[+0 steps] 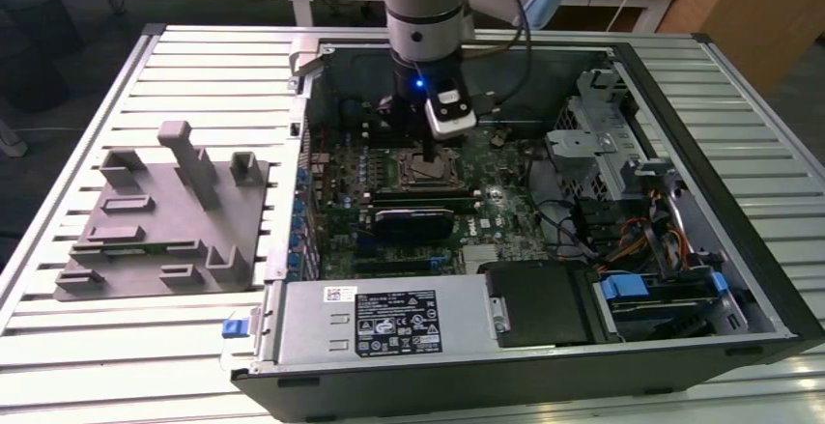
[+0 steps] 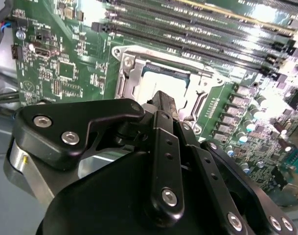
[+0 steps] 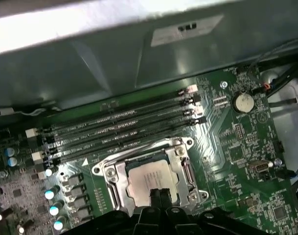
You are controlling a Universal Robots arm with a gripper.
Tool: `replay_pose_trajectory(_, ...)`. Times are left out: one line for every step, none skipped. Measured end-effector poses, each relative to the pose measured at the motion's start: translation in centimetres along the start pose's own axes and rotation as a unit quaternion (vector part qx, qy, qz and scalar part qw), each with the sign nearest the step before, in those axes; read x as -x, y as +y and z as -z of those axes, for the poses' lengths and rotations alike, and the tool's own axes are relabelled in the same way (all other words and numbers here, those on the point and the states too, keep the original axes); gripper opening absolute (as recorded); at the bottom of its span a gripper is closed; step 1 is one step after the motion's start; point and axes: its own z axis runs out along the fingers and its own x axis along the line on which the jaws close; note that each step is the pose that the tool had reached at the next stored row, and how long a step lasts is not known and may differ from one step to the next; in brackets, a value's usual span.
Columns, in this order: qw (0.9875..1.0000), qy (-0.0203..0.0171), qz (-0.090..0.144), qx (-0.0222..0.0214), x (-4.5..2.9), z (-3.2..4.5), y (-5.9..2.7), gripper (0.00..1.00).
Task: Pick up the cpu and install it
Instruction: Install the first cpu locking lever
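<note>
First wrist view: my black gripper [image 3: 160,195], fingers pressed together, hovers over the silver-grey square cpu [image 3: 149,177] seated in its metal socket frame [image 3: 185,169].

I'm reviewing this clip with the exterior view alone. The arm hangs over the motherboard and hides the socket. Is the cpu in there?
Observer: Yes. In the first wrist view the cpu lies flat in the socket, silver top up.
Operator: Is the gripper holding anything?
Observer: No. The gripper has its fingers together at the cpu's edge, with nothing between them.
Operator: Are the slots beside the socket filled?
Observer: The memory slots look empty in the first wrist view.
</note>
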Motion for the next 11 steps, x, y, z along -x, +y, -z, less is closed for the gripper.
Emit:
replay_pose_trajectory(1.0,0.002,0.0,-0.0009,0.12,-0.01,-0.03,0.11)
replay_pose_trajectory(1.0,0.0043,0.0,-0.0017,0.24,-0.03,-0.05,0.11)
replay_pose_trajectory(1.0,0.0061,0.0,-0.0023,0.33,-0.04,-0.07,0.11)
replay_pose_trajectory(1.0,0.0076,0.0,-0.0028,0.42,-0.05,-0.08,0.11)
replay_pose_trajectory(1.0,0.009,0.0,-0.0034,0.51,-0.07,-0.07,0.11)
replay_pose_trajectory(0.9999,0.0106,0.0,-0.0045,0.6,-0.08,-0.05,0.11)
replay_pose_trajectory(0.9999,0.0114,0.0,-0.0053,0.64,-0.08,-0.04,0.11)
replay_pose_trajectory(0.9999,0.0119,0.0,-0.0058,0.68,-0.08,-0.04,0.11)
replay_pose_trajectory(0.9999,0.0123,0.0,-0.0061,0.69,-0.08,-0.03,0.11)
replay_pose_trajectory(0.9999,0.0124,0.0,-0.0063,0.7,-0.04,-0.03,0.11)
replay_pose_trajectory(0.9999,0.0124,0.0,-0.0063,0.71,0.03,-0.03,0.11)
